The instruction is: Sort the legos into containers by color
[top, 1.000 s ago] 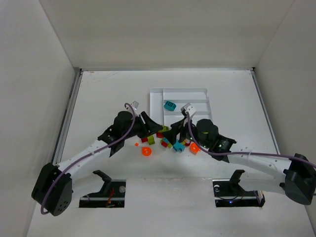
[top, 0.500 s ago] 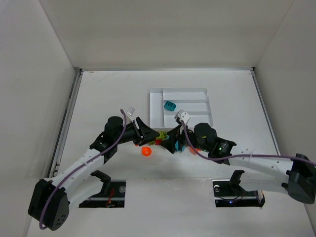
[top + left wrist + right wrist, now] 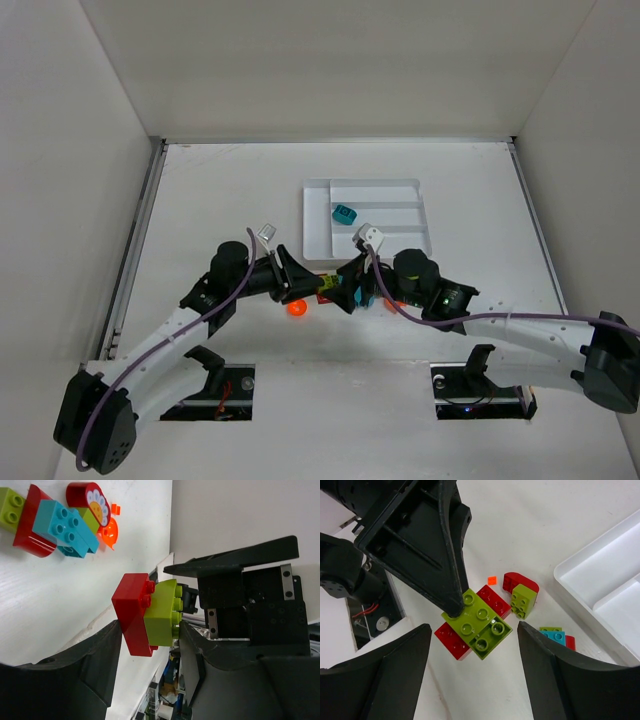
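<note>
1. While both arms meet at the loose bricks (image 3: 340, 290) just in front of the tray (image 3: 312, 215), the left gripper (image 3: 150, 630) pinches a green brick (image 3: 162, 612) stacked on a red brick (image 3: 132, 615).
2. Spread wide, the right gripper (image 3: 474, 629) hangs over that stack, holding nothing.
3. One teal brick (image 3: 345, 213) lies in the tray.

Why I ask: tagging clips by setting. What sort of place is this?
Likely a robot lab cell: white walls box in a table, two arms bolted at its edge, with legos and a tray.
</note>
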